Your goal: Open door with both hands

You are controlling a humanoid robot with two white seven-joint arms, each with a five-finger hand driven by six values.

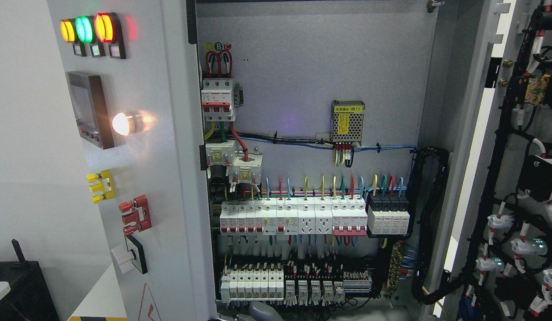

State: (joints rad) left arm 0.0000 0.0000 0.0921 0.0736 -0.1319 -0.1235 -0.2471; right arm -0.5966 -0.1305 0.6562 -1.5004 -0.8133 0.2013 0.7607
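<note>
The electrical cabinet stands with the right door swung wide open and the left door only partly open. The left door shows its grey front, edge-on toward me, with indicator lamps, a meter and a lit white lamp. The right door shows its inner side, covered with black wire harness and lamp backs. A grey rounded part pokes in at the bottom edge just left of the middle, apparently my left arm; no fingers show. My right arm is out of sight.
Inside the cabinet are rows of circuit breakers, relays and a small power supply. A black box sits at the lower left beside a white wall.
</note>
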